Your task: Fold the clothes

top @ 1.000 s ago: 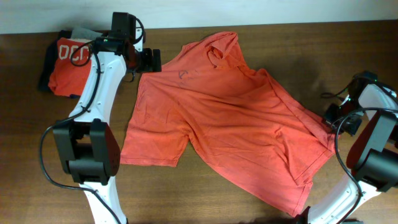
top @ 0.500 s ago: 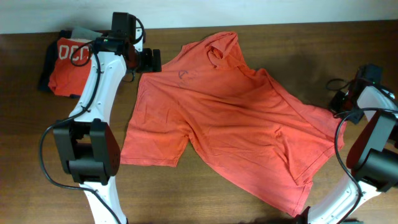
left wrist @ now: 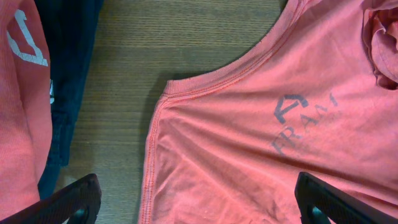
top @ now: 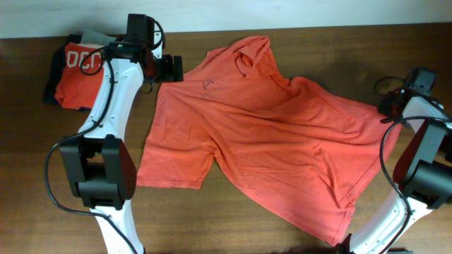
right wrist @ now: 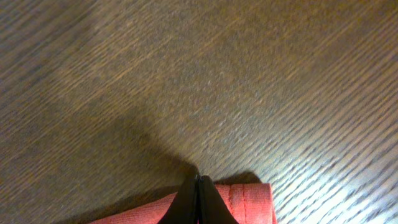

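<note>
coral-red t-shirt (top: pixel 268 134) lying spread and creased across the middle of the brown wooden tabletop (top: pixel 318 42), collar (top: pixel 247 60) towards the far edge, one sleeve lying at the near left. left tool (top: pixel 171 68) at the shirt's far left shoulder, its two fingers (left wrist: pixel 68 202) set wide apart with nothing gripped between them. in the left wrist view the shoulder seam and the dark chest logo (left wrist: pixel 305 121) lie beneath it. right tool (right wrist: pixel 199 199) at the shirt's right-hand corner, its fingers pressed tight together on a fold of the red hem. a folded pile of other clothes (top: pixel 74 67), red with white lettering over dark blue, sits at the far left, apart from the t-shirt.
</note>
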### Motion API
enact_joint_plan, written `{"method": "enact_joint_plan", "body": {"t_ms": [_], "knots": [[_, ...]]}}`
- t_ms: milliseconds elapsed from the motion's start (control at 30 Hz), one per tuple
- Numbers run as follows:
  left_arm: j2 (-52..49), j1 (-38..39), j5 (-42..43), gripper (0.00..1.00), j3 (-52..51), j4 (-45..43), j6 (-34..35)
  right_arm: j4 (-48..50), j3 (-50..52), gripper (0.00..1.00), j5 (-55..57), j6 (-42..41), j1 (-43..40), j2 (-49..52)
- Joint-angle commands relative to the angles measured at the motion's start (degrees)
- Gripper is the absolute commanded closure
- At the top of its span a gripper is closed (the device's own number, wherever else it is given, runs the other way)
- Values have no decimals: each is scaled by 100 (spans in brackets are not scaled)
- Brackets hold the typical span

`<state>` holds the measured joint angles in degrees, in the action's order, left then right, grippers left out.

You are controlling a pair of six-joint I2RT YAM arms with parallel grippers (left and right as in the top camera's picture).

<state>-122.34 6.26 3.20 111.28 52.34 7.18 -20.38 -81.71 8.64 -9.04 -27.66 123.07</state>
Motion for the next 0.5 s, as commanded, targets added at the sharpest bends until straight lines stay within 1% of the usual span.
{"method": "enact_joint_plan", "body": {"t_ms": [0,100,167,333,467], "knots": [[63,-28,61,1,39,0,9,-166,-293,96,254,306,-90,334],[63,-28,61,1,39,0,9,-470,-739,96,184,380,-127,332],[63,-28,61,1,39,0,9,-909,-1279,96,105,417,-131,330],[63,-28,61,1,39,0,9,-2315,-2914,96,70,433,-120,330],[63,-28,61,1,39,0,9,-3471,-3814,96,-479,431,-120,330]]}}
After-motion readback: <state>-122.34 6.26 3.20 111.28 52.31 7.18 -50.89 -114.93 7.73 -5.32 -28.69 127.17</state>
